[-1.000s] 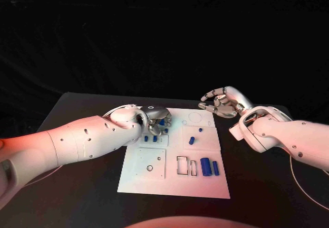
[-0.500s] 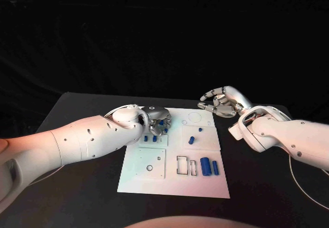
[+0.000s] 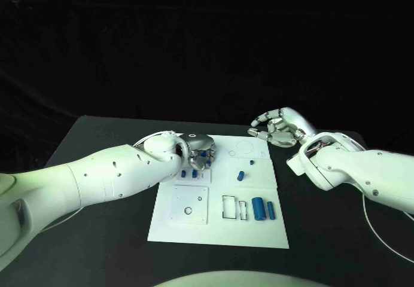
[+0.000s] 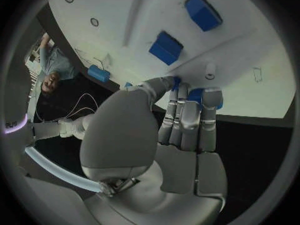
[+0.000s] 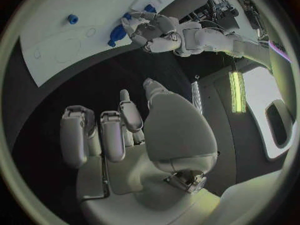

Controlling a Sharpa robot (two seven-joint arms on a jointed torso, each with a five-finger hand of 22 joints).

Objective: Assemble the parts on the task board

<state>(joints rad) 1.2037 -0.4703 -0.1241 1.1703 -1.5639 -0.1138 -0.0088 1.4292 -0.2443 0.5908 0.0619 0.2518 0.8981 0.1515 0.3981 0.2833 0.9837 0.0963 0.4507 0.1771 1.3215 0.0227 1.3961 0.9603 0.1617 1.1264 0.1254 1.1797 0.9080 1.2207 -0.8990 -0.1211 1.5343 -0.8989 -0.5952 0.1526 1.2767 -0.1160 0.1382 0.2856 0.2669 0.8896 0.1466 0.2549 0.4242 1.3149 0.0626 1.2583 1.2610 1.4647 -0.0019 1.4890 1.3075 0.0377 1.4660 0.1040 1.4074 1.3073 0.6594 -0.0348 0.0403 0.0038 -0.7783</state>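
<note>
The white task board lies in the middle of the black table. My left hand hovers over the board's far left corner, fingers curled, pinching a small blue part between thumb and fingertips. Two blue blocks stand in the board just below that hand, also seen as blocks from the wrist. A blue peg and two blue cylinders sit further right. My right hand hangs beyond the board's far right corner, fingers loosely bent and apart, holding nothing.
Outlined rectangular slots and small round holes mark the board's near half. A large circle outline sits at the far right corner. Bare black table lies left and right of the board.
The left hand has shifted very slightly over the board's far left corner. The right hand has stayed where it was.
</note>
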